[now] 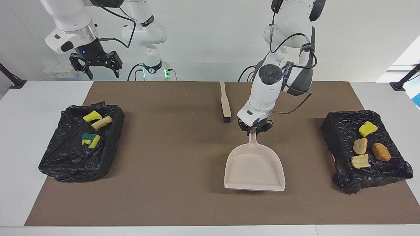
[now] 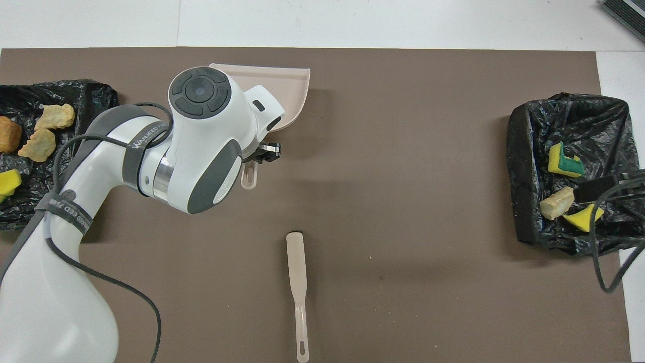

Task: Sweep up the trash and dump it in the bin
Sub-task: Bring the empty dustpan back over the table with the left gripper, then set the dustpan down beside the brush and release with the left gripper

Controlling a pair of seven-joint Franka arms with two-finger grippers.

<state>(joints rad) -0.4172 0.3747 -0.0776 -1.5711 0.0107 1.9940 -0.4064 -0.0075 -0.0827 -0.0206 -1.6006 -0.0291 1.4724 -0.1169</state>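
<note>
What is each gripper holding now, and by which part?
The left gripper holds the dustpan by its handle. The right gripper is open and holds nothing.

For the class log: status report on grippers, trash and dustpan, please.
Left gripper shut on dustpan handle, pan empty. Right gripper open, waiting. Trash in both black bins. Brush lies on the mat.

The left arm reaches out from its base, bent at the elbow, wrist angled steeply down, its pincer clamped tight low over the middle of the tabletop. The right arm waits raised near its own base, its pincer pointing down with fingers spread wide.
</note>
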